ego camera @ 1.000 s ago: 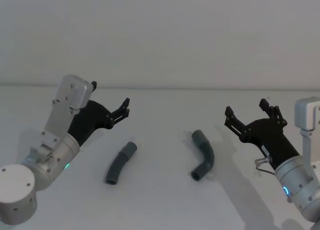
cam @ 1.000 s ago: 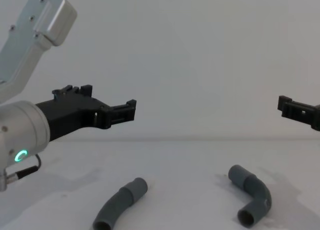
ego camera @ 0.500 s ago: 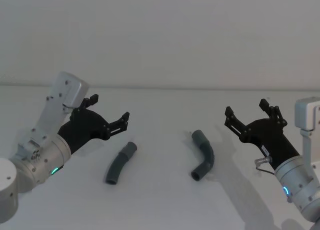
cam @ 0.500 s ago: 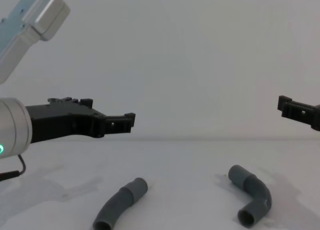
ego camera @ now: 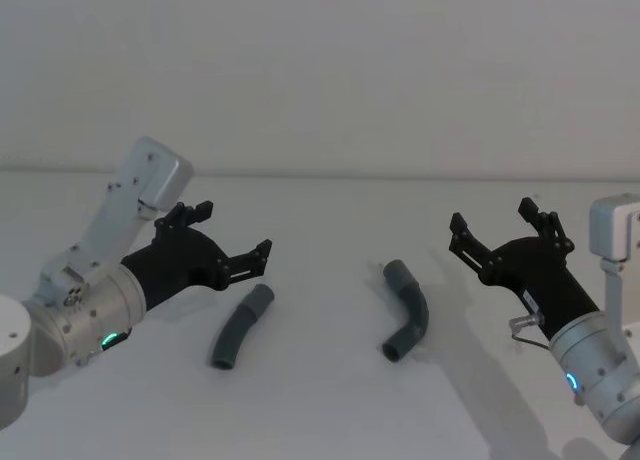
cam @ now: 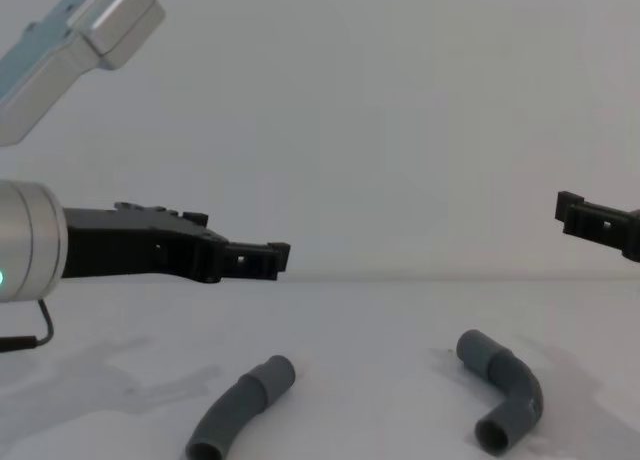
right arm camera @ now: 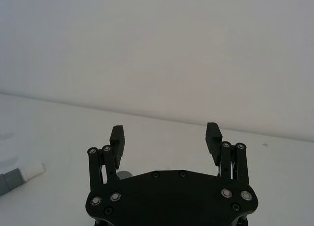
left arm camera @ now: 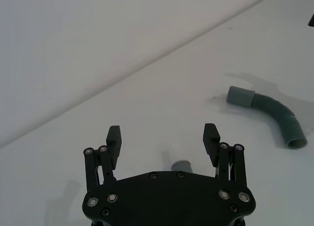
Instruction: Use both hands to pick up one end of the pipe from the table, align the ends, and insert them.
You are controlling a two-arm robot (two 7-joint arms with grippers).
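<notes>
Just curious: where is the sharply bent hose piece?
Head view: the sharply bent dark-grey ribbed hose lies on the white table, between the straighter grey hose and the black right claw.

The left pipe piece (ego camera: 240, 327) and right pipe piece (ego camera: 407, 323) lie apart on the table (ego camera: 320, 410).

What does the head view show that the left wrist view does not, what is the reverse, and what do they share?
Head view: the straighter pipe piece lying full length on the table, and the right gripper open, raised to the right of the bent piece. Left wrist view: the bent piece's ribbing, and just a cuff end of the straighter pipe piece between the fingers of the left gripper. Both: the open left gripper, the bent piece, the white table.
</notes>
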